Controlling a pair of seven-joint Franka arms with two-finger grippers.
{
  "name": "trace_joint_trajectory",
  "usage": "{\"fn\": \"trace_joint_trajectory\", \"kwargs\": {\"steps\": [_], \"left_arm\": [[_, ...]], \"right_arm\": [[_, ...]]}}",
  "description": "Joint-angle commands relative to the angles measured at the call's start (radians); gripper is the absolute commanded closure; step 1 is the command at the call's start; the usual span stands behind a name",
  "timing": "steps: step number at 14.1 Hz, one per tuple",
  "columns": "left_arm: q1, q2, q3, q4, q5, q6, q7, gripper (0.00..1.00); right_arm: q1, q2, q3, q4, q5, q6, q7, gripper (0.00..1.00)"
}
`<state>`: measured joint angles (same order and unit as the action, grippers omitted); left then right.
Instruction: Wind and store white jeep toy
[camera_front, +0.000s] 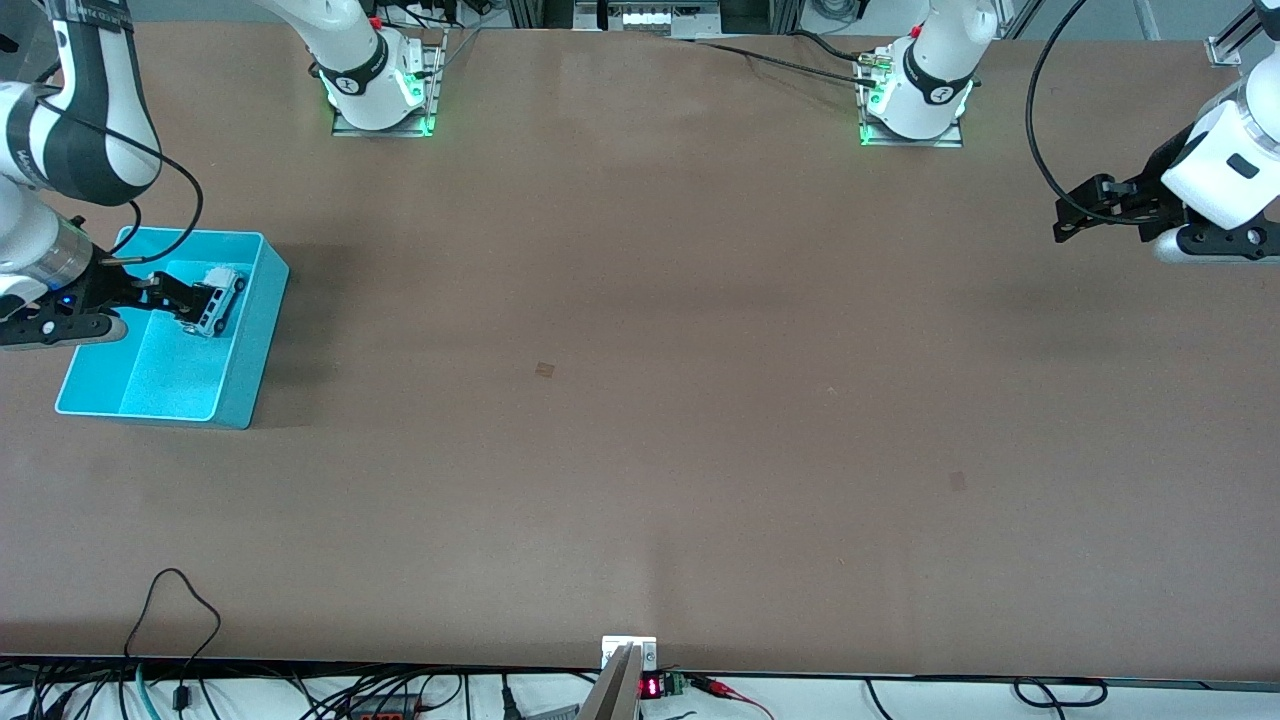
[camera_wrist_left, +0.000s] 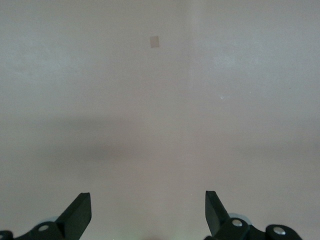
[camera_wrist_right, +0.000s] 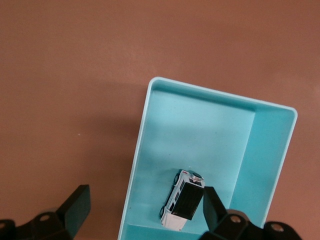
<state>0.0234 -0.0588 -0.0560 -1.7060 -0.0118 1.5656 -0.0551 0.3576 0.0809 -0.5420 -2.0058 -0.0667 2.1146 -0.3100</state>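
Observation:
The white jeep toy (camera_front: 218, 296) (camera_wrist_right: 183, 200), white with a black roof, rests upright on the floor of the cyan bin (camera_front: 262, 340) (camera_wrist_right: 200, 130). It sits in the part of the bin farther from the front camera. My right gripper (camera_front: 185, 300) (camera_wrist_right: 146, 200) hovers open above the bin. Its fingers (camera_wrist_right: 212, 207) are well above the jeep, and nothing is gripped. My left gripper (camera_front: 1068, 222) (camera_wrist_left: 148, 202) waits open above bare table at the left arm's end, holding nothing.
The bin stands at the right arm's end of the brown table. Two small patches (camera_front: 545, 369) (camera_front: 958, 481) mark the tabletop. Both arm bases (camera_front: 380, 95) (camera_front: 915, 105) stand along the edge farthest from the front camera, and cables (camera_front: 180, 620) run along the nearest edge.

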Motion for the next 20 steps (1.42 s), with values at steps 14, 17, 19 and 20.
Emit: {"fn": "trace_joint_trajectory", "kwargs": {"steps": [14,17,19,20], "left_arm": [[0.004,-0.010,-0.004,0.005,-0.013,-0.015,0.006,0.00],[0.004,-0.010,-0.004,0.005,-0.013,-0.015,0.006,0.00],[0.004,-0.010,-0.004,0.005,-0.013,-0.015,0.006,0.00],[0.004,-0.010,-0.004,0.005,-0.013,-0.015,0.006,0.00]], "right_arm": [[-0.291,-0.098,0.471,0.280,0.050,-0.403,0.285,0.00],[-0.302,-0.130,0.516,0.283,0.050,-0.436,0.284,0.00],[-0.324,-0.142,0.550,0.294,0.050,-0.459,0.285,0.00],[-0.324,-0.142,0.551,0.298,0.050,-0.472,0.284,0.00]]}}
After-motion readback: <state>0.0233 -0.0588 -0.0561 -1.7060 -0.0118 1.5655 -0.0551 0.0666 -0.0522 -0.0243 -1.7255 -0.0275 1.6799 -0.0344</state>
